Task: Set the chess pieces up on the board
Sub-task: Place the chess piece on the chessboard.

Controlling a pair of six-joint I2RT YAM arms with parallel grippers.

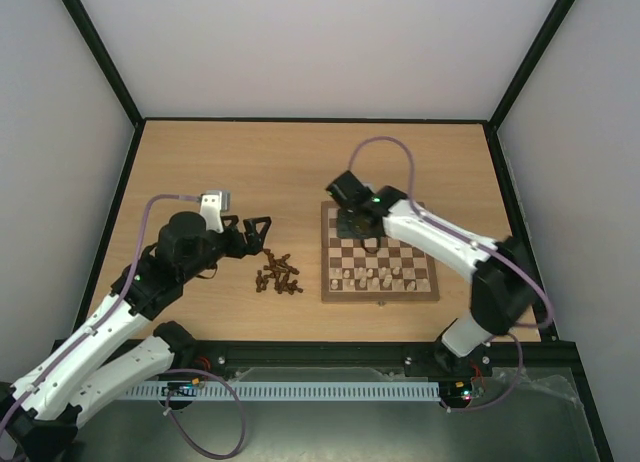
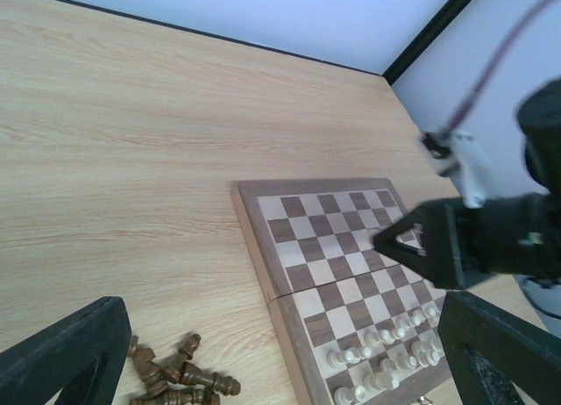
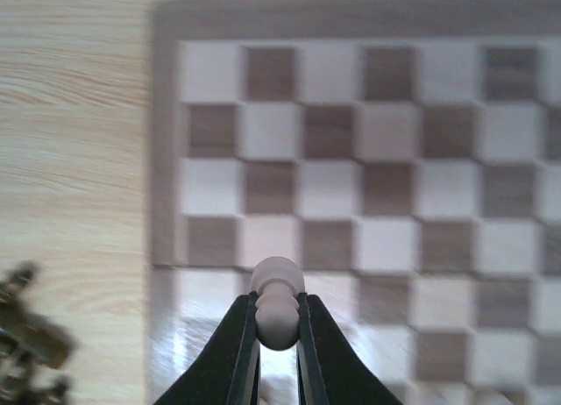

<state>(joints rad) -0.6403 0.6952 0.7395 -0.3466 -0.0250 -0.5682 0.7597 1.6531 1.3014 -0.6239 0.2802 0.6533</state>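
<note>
Cream chess piece (image 3: 278,310) sits pinched in the right jaws over the board (image 3: 390,190); left jaws gape empty.

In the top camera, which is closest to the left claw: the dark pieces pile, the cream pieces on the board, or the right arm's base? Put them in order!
From the left gripper:
1. dark pieces, heaped right beside it.
2. cream pieces, standing on the board's near rows, farther right.
3. right arm's base, far right at the near edge.
</note>
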